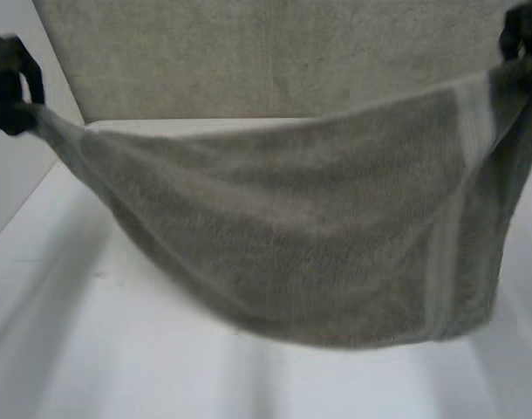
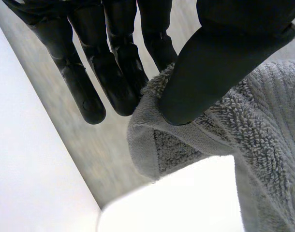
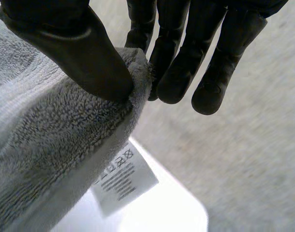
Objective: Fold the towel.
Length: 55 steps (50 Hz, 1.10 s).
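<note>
A grey-green towel (image 1: 318, 236) hangs in the air between my two hands, sagging in the middle above the white table (image 1: 118, 367). My left hand (image 1: 9, 83) pinches one upper corner of the towel (image 2: 196, 135) between its thumb (image 2: 210, 72) and fingers (image 2: 113, 82). At the other upper corner my right hand (image 1: 521, 35) holds the towel (image 3: 55, 140), thumb (image 3: 84, 53) pressed against its fingers (image 3: 181, 67). A white care label (image 3: 123, 176) hangs from the towel's edge just below the right hand. No part of the towel (image 1: 275, 52) lies on the table.
The white table's near part (image 1: 248, 384) lies below the hanging towel. The table's left edge (image 1: 22, 218) runs diagonally under my left hand.
</note>
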### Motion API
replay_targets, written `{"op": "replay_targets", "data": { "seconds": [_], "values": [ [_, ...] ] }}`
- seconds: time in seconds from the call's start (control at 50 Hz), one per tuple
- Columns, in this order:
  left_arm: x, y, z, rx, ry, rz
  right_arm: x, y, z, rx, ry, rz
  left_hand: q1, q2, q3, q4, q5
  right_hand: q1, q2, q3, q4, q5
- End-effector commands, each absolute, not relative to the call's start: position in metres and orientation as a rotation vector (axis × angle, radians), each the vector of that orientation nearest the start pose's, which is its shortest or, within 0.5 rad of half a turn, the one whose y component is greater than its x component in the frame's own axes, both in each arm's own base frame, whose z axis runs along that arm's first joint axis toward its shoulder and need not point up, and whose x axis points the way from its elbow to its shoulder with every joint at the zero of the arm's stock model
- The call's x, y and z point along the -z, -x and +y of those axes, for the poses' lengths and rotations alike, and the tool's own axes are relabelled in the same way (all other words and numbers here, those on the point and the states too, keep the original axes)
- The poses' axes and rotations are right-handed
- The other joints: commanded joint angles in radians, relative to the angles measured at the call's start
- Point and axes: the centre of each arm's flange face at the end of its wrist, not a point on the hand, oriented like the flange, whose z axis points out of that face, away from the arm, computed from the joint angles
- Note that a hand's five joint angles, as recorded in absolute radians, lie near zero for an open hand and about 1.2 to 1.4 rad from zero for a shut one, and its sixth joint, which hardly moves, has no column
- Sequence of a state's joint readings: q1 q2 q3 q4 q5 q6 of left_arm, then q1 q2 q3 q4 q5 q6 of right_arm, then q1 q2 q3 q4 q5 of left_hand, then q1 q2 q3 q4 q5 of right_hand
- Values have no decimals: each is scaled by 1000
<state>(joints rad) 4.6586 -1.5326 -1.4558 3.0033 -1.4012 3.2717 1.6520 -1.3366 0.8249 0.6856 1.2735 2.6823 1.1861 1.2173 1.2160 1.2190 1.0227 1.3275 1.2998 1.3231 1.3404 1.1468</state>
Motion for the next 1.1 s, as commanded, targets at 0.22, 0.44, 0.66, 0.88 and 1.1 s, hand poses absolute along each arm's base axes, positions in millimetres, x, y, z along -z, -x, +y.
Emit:
{"op": "replay_targets", "data": {
  "seconds": [0.22,0.44,0.66,0.88,1.1],
  "values": [
    [-362,197,-399,2551,-383,1975,-405,-241,-391,2485,681,1775,210,179,180,177,199,69,96,73,56,75],
    [-389,193,-379,2728,-203,1873,-409,-237,-372,2373,593,1787,210,179,180,177,199,69,96,73,56,75],
    [-251,190,-353,2421,-349,2313,-274,-238,-341,1811,1031,2191,210,179,180,177,199,69,96,73,56,75],
    [-145,182,-303,2082,-646,2505,-162,-200,-317,1519,1147,2429,-33,-64,-63,-66,-44,69,96,73,56,75],
    [-178,174,-281,2045,-719,2415,-157,-187,-308,1594,1098,2433,-626,-657,-656,-659,-637,69,96,73,56,75]
  ]
}}
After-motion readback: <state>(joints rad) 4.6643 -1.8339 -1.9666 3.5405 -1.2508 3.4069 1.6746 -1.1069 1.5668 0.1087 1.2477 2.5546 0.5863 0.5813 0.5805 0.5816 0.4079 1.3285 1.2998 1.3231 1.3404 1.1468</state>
